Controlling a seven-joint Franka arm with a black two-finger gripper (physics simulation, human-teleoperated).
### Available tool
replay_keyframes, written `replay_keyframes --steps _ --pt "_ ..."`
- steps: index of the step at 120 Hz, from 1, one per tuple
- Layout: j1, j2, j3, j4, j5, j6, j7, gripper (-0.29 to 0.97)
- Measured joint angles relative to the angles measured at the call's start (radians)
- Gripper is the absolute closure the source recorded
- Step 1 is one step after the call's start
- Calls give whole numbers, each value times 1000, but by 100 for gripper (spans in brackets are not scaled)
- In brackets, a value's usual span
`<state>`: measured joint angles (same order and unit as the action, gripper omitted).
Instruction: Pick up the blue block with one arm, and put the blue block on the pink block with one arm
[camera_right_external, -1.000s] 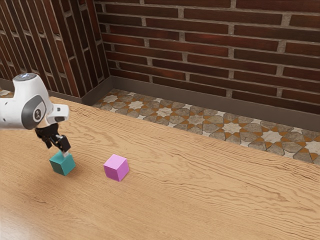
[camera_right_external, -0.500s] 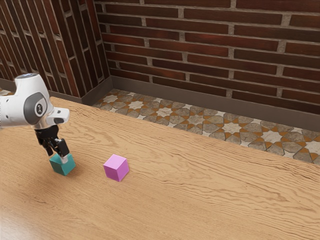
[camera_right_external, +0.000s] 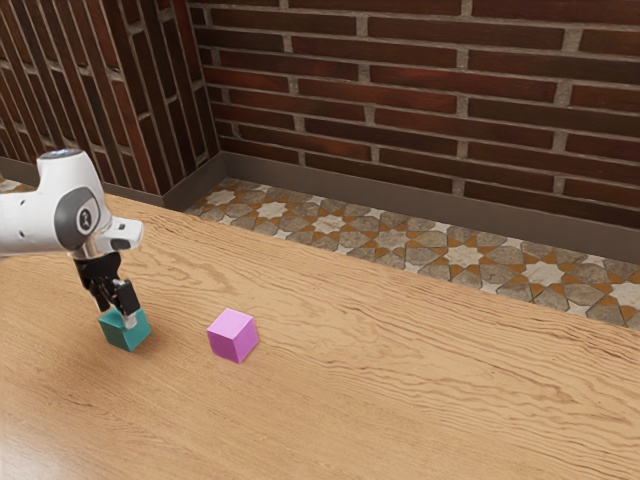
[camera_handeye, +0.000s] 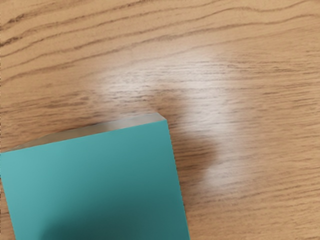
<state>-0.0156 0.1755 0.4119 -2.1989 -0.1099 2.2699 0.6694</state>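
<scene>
The blue block (camera_right_external: 127, 333), teal in shade, is sitting flat on the wooden worktop (camera_right_external: 400, 380) toward the exterior view's left. The pink block (camera_right_external: 233, 335) is lying near it on the exterior view's right, the two not touching. The hand (camera_right_external: 119, 316) is hanging right at the blue block's top. Whether it is pinching the block or standing spread cannot be told. In the wrist view the block is lying just under the hand.

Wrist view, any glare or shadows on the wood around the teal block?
Wrist view: a pale glare patch on the wooden table, a soft dark shadow beside the teal block, its face darker toward one edge. Exterior view: even light, faint shadows beside it and the pink block.
</scene>
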Motion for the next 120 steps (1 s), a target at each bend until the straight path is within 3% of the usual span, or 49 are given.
replay_keyframes --steps 87,120 --pt "0 50 0 16 -28 54 34 0" --pt "0 79 1 17 -71 68 36 0"
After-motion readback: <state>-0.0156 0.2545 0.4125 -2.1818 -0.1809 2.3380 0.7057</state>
